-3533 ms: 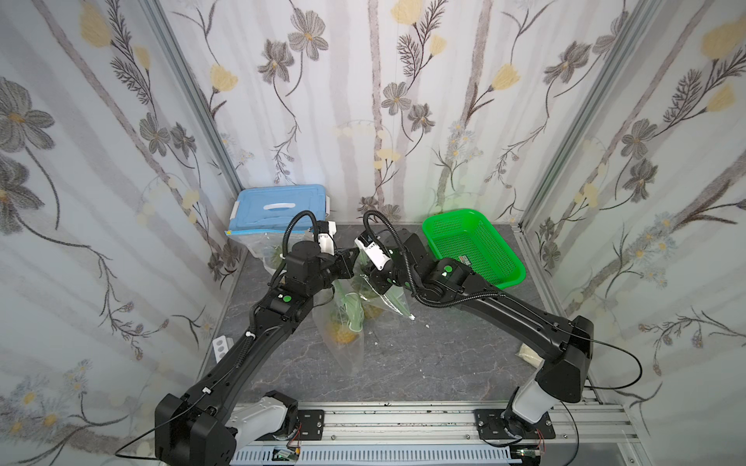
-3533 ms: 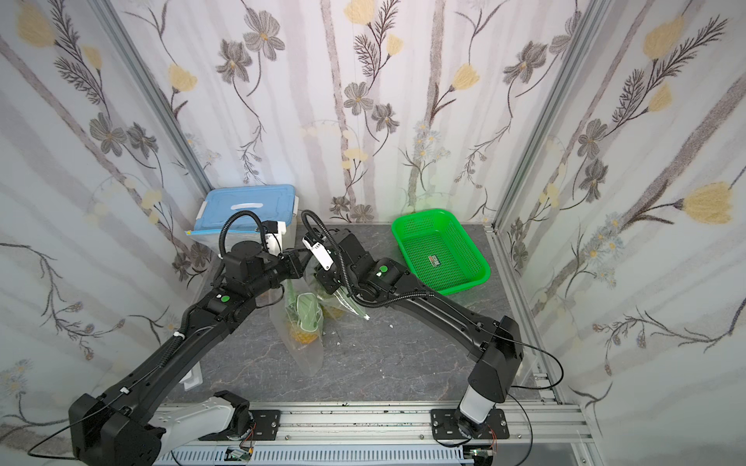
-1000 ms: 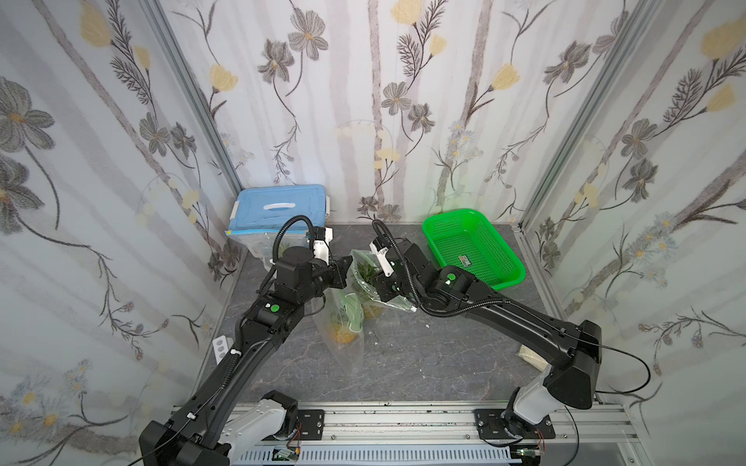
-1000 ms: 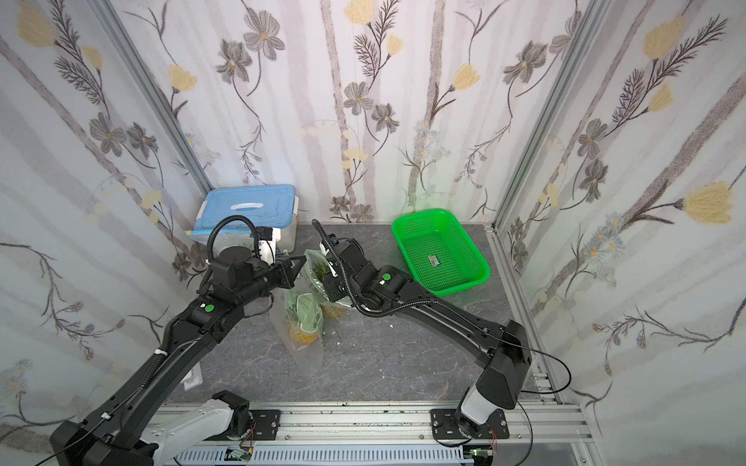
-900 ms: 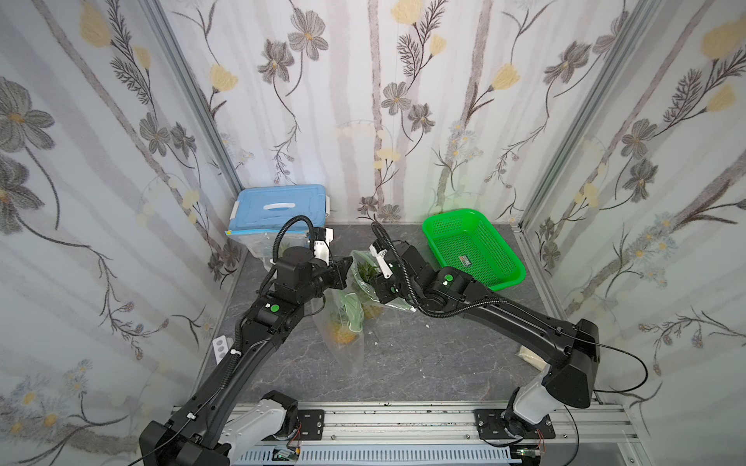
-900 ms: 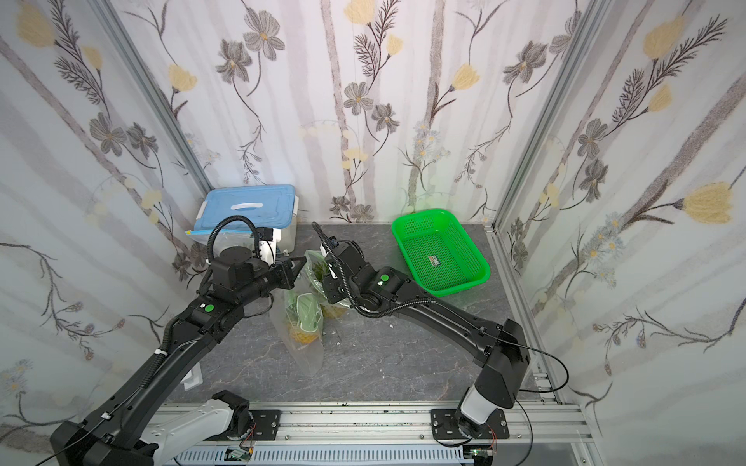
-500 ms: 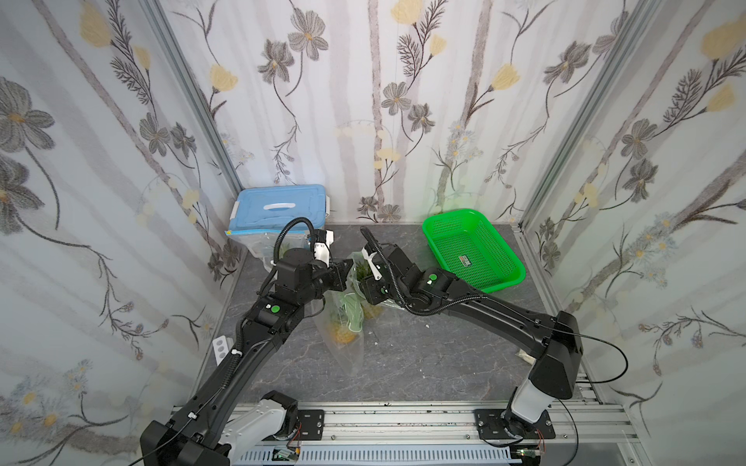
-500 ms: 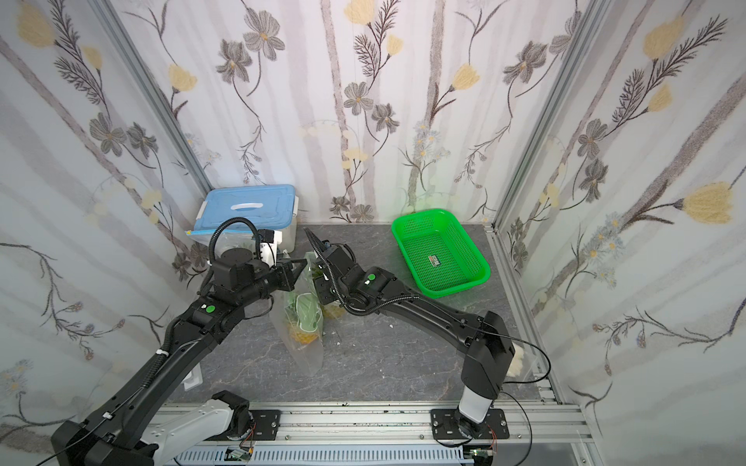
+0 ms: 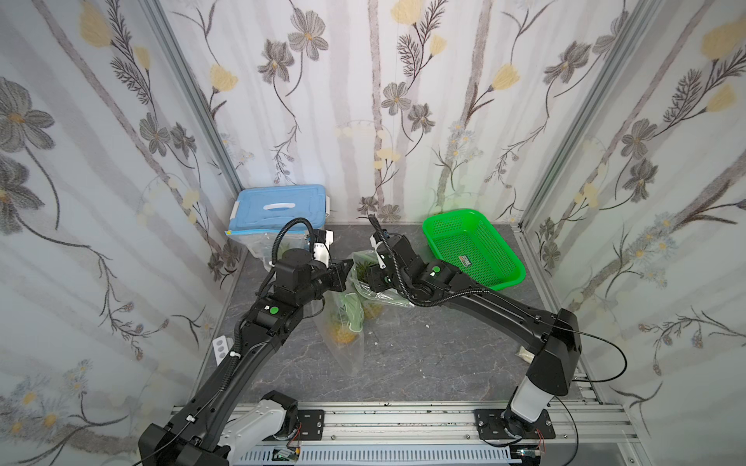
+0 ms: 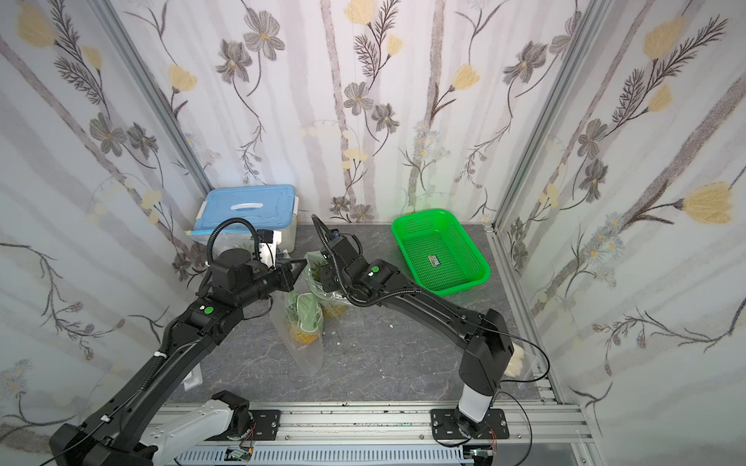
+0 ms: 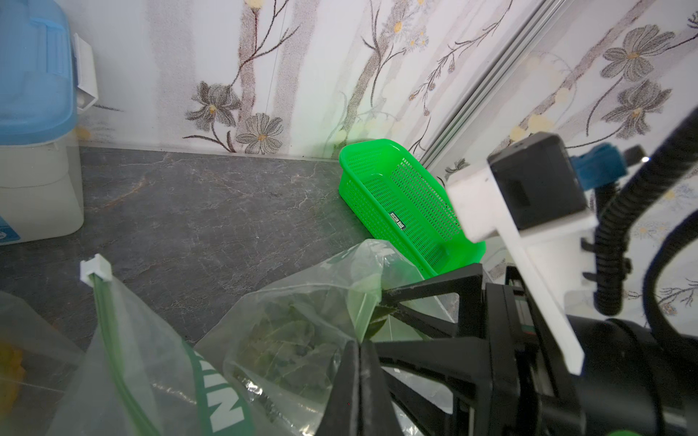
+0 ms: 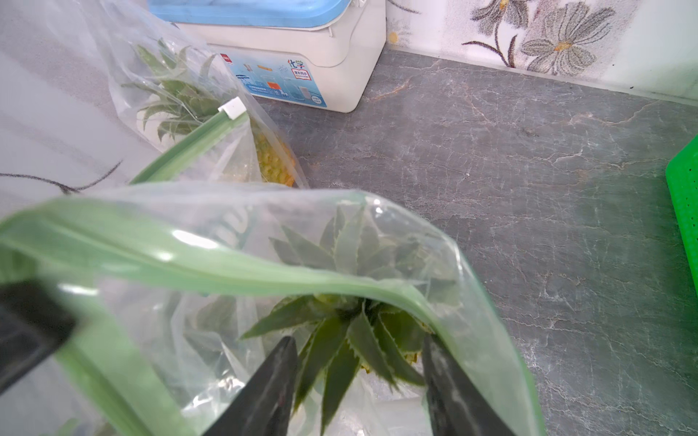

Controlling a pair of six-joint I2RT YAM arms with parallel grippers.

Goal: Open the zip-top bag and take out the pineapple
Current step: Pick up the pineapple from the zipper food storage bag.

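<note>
Left claw (image 11: 357, 345) clamped on bag (image 12: 151, 256) rim; right claw (image 12: 357, 341) apart astride pineapple (image 12: 328, 336) crown; fruit body hidden

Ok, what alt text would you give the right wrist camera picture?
The open right gripper straddles the leafy crown of a pineapple inside an open zip-top bag. Beyond it, another bagged pineapple sits by a blue-lidded box on a grey table.

Left fingers (image 10: 297, 265) pinch the zip-top bag (image 10: 314, 284) rim.
</note>
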